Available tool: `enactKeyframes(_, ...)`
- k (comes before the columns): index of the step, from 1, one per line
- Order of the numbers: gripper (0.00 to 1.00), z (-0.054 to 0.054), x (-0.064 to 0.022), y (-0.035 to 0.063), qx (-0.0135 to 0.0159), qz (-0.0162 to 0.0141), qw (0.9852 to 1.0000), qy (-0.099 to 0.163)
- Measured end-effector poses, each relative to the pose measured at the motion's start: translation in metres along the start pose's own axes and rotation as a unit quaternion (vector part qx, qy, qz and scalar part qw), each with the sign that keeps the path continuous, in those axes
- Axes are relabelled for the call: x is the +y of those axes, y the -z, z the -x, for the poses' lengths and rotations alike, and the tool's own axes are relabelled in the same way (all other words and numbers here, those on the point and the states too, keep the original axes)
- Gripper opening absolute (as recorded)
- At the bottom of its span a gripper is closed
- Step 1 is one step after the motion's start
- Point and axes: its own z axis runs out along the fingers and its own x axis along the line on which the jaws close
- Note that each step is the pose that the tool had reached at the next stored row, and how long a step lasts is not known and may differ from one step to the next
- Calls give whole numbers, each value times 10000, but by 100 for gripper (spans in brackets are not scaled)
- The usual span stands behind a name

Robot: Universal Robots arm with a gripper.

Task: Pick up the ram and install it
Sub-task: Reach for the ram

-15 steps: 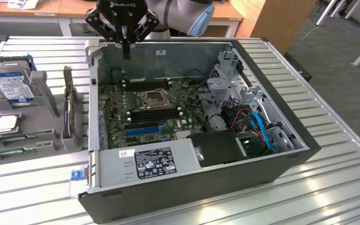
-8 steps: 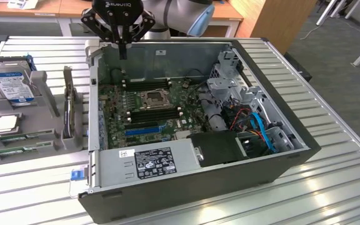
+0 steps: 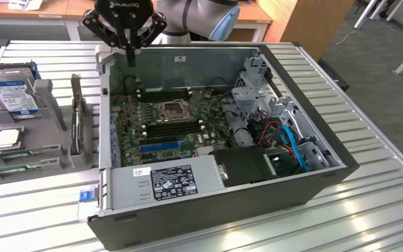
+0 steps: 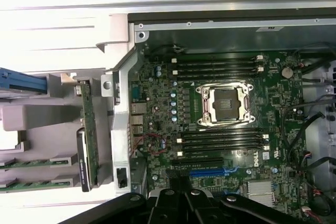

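**Holder** [image 3: 48,157]: grey, on the desk [image 3: 383,184], well apart from the end effector [image 3: 129,58], outside the case [image 3: 314,178]. We count two green sticks lying side by side in it, the ram [image 3: 27,154] and its twin [image 3: 16,169]. We cannot tell which is which. Risk: the wrong stick gets taken.

**Card** [image 3: 75,118]: upright, nearer the end effector than the sticks. Risk: a low approach clips it.

**End effector**: fingers pressed together, holding nothing, hanging over the motherboard. Risk: closed fingers would only shove a stick.

**Memory slots** [image 3: 163,94]: empty, below and near the end effector, either side of the open processor socket [image 3: 171,111]. Risk: a skewed stick jams, or a slip strikes the socket.
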Motion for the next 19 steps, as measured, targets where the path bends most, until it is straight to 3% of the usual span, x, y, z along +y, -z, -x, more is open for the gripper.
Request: enactKeyframes(19, 10, -275, -19, 5, 0, 0, 10000, 0)
